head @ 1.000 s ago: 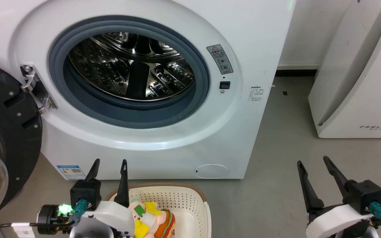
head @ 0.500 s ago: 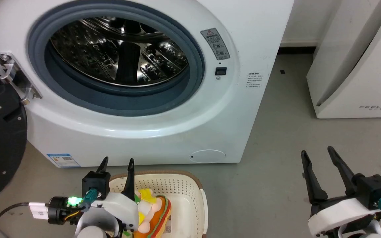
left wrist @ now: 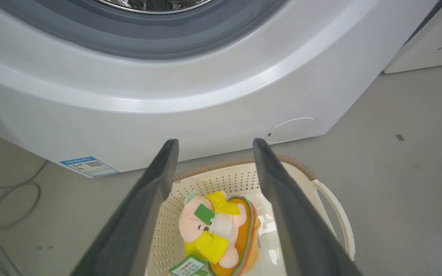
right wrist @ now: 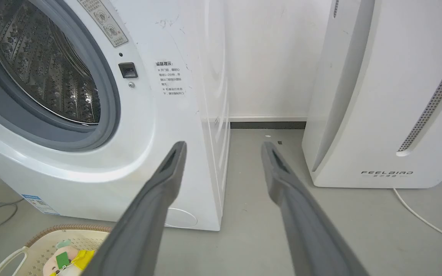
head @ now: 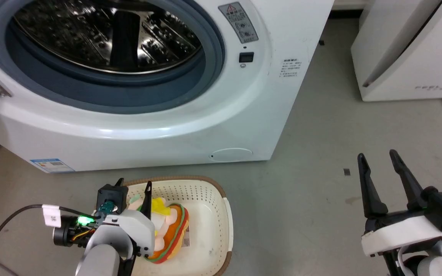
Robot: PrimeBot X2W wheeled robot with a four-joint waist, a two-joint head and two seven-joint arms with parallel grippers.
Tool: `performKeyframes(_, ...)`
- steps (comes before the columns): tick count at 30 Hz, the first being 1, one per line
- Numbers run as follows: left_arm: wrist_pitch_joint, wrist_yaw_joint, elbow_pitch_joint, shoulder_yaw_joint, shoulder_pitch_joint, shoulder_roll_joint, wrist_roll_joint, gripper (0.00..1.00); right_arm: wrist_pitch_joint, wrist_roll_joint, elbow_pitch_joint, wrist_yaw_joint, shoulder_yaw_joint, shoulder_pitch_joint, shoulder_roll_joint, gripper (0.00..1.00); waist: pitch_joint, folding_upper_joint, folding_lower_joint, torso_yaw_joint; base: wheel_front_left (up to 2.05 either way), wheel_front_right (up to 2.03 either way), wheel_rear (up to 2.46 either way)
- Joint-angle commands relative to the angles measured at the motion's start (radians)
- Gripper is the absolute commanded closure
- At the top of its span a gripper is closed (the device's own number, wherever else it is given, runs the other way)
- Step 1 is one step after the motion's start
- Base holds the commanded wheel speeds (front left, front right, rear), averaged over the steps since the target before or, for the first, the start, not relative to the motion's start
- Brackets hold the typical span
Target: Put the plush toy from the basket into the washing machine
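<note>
Plush toy: ungrasped, lying in the cream basket before the open washing machine; left gripper spread over it, right gripper spread, empty, well aside; pickup and loading outstanding.

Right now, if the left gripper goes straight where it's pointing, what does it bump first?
Probably the washing machine, its white lower front, just past the basket rim; depth is unclear.

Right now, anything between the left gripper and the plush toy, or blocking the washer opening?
Nothing visible: left gripper hangs above the basket, jaws apart, plush toy uncovered below; washing machine mouth open, nothing across it.
</note>
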Motion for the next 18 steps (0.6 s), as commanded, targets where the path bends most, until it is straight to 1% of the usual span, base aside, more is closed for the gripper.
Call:
performKeyframes(1, 0.004, -0.005, 0.028, -0.004, -0.027, 0.01, -0.005, 0.0, -0.009, 0.01, -0.008, 0.0, -0.003, -0.022, 0.0, 0.0, 0.026, -0.0001, -0.0001, -0.011, 0.0, 0.0, 0.0)
performKeyframes(7, 0.045, -0.008, 0.101, -0.003, -0.073, 0.03, -0.025, 0.0, -0.021, 0.029, -0.016, 0.0, -0.006, -0.048, 0.0, 0.0, 0.085, -0.0001, -0.0001, -0.023, 0.0, 0.0, 0.0)
performKeyframes(14, 0.101, 0.002, 0.177, -0.017, -0.14, 0.06, -0.033, 0.0, -0.036, 0.046, -0.033, 0.0, -0.007, -0.079, 0.0, 0.0, 0.172, -0.0001, -0.0001, -0.033, 0.0, 0.0, 0.0)
performKeyframes(18, 0.139, -0.003, 0.219, -0.027, -0.183, 0.074, -0.038, 0.0, -0.044, 0.056, -0.041, -0.001, -0.01, -0.099, 0.0, 0.0, 0.226, -0.0001, -0.0001, -0.04, 0.0, 0.0, 0.0)
